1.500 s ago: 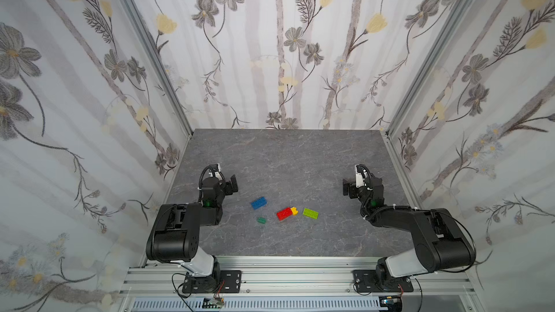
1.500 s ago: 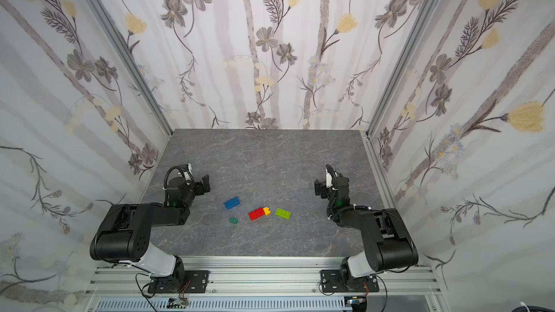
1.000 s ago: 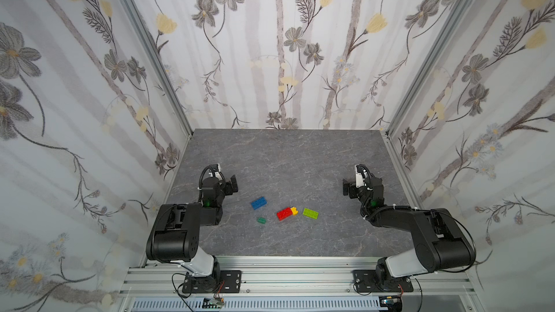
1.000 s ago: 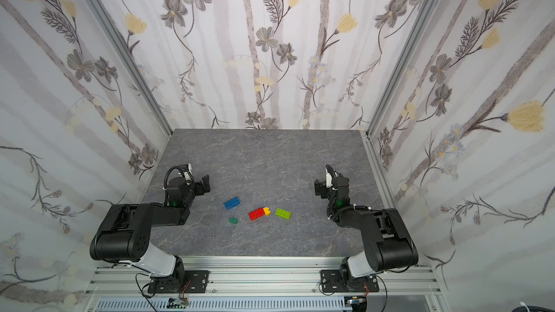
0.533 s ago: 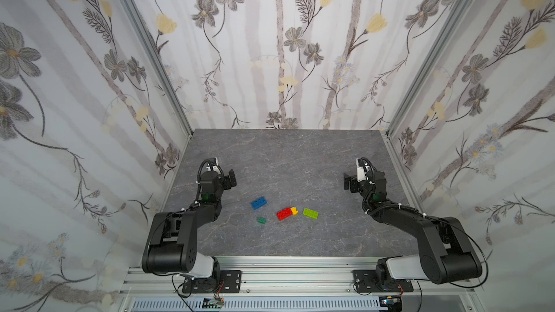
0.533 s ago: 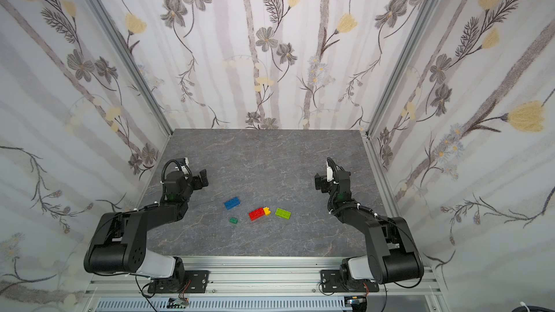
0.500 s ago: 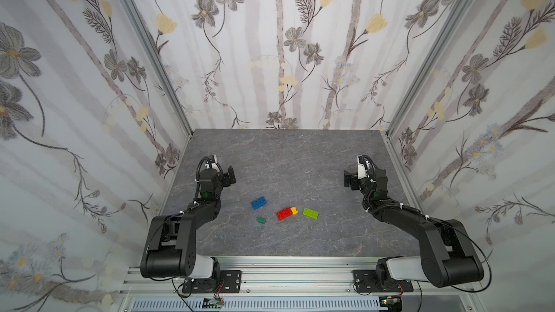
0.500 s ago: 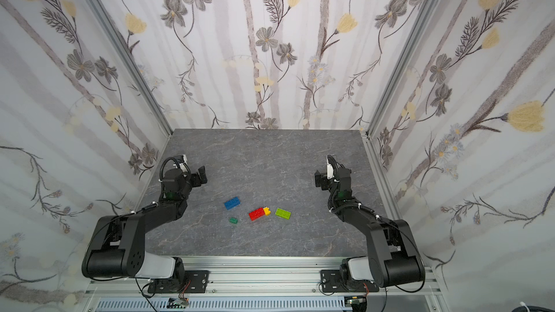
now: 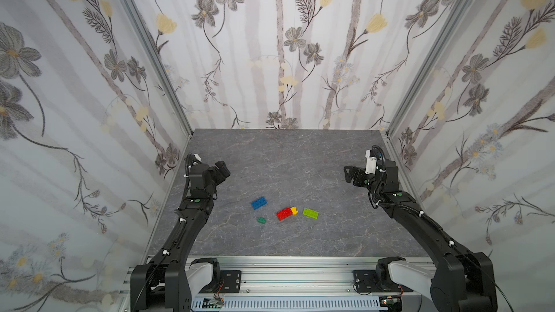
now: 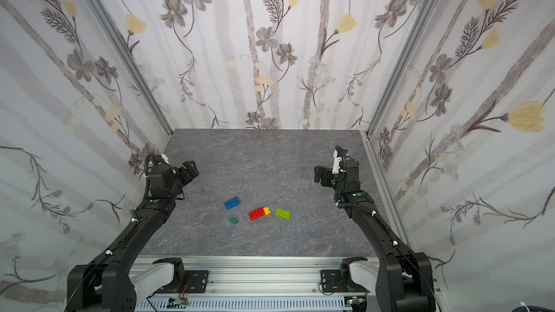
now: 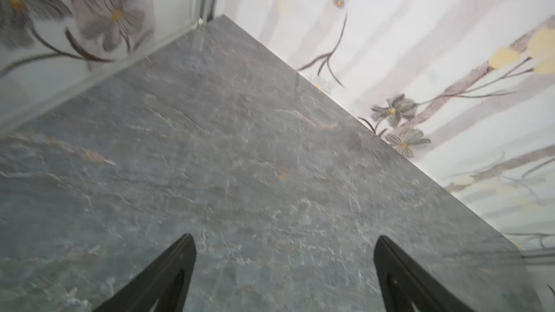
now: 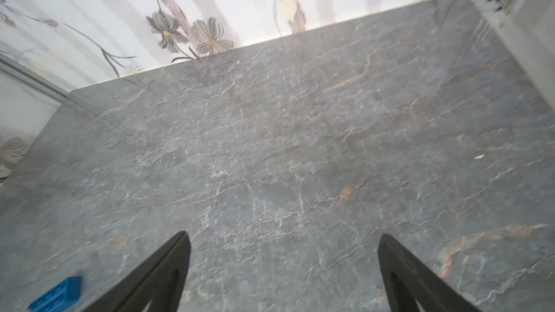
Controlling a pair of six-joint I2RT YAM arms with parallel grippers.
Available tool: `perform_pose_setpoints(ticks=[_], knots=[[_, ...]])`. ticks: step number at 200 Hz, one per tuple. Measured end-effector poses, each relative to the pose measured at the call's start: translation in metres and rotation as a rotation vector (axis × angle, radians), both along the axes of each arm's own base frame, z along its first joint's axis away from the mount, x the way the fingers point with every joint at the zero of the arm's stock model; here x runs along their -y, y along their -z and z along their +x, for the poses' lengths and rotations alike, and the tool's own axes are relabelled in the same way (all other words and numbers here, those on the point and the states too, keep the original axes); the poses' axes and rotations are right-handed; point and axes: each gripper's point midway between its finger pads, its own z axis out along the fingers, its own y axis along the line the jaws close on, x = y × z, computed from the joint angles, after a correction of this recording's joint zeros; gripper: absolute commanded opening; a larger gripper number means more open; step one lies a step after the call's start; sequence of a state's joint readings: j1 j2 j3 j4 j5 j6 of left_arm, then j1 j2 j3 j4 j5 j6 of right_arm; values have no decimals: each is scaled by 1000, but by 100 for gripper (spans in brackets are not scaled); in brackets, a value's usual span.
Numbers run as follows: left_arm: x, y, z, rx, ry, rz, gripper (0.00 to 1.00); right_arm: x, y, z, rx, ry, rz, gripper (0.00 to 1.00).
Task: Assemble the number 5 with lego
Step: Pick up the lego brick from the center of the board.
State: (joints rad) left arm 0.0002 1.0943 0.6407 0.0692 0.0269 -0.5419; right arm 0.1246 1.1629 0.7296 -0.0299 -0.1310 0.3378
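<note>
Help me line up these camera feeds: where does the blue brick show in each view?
Top views: blue brick lies on the grey table, leftmost of the bricks, just behind the dark green brick.
Left wrist: not in it.
Right wrist: blue brick at the picture's lower left corner, beside a finger of the open right claw.
Shared landmark: the veined grey table.

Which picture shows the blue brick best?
Either top view: the blue brick lies whole and sharp on the table. The right wrist view catches only a blurred piece at its edge. The left wrist view misses it.
</note>
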Motion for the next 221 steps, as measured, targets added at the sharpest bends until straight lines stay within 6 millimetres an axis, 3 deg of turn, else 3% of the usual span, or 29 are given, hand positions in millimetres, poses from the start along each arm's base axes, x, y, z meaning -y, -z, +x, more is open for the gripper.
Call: perform_pose_setpoints(ticks=[35, 59, 88, 129, 158, 176, 221], knots=[[42, 17, -32, -121, 131, -95, 65, -56, 4, -27, -111, -179, 48, 77], [62, 40, -62, -218, 198, -127, 53, -91, 15, -50, -188, -304, 31, 72], [76, 62, -93, -308, 237, -164, 52, -128, 27, -77, -265, -433, -17, 67], [80, 93, -120, -418, 208, -201, 50, -185, 35, -94, -308, -595, -122, 65], [83, 101, -125, -459, 195, -210, 46, -227, 42, -103, -313, -713, -190, 62], [81, 107, -129, -480, 172, -216, 54, -250, 49, -108, -313, -768, -238, 61], [69, 122, -138, -577, 63, -211, 54, -296, 77, -129, -365, -889, -320, 56]])
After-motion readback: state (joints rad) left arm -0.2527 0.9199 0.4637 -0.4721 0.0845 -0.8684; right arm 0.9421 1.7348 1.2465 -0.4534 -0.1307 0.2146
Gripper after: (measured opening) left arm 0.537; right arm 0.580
